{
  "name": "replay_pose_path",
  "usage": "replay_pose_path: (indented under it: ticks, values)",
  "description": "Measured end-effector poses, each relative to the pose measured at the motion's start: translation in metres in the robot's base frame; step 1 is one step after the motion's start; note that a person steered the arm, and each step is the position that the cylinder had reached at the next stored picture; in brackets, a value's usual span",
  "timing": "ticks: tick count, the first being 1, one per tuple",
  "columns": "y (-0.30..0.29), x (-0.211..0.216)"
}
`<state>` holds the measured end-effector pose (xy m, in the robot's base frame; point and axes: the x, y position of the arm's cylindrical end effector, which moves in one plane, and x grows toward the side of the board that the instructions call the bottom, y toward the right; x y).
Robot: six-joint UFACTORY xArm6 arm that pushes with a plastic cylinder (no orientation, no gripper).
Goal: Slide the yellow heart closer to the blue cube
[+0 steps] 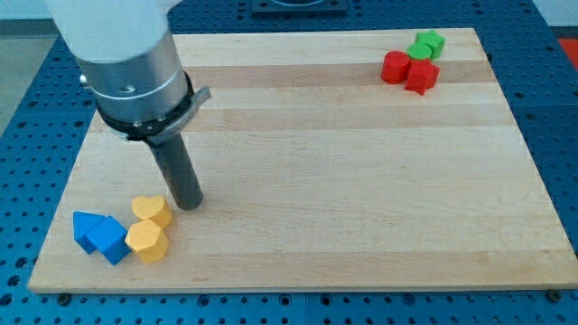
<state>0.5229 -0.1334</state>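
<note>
The yellow heart [151, 210] lies near the board's bottom left corner. Just below it sits a second yellow block [146, 241], a rounded hexagon shape. Two blue blocks lie to their left: a blue cube [110, 239] touching the lower yellow block, and a blue triangular block [85, 227] further left. My tip [188, 204] rests on the board right beside the yellow heart, on its right side, close to touching it.
At the view's top right stand a green star block [426, 44], a red round block [395, 67] and a red star block [421, 77] in a tight cluster. The wooden board [325, 162] is edged by a blue perforated table.
</note>
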Motion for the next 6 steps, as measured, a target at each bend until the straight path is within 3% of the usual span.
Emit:
replay_pose_path:
  ticks: [6]
  values:
    - [-0.037,0.009]
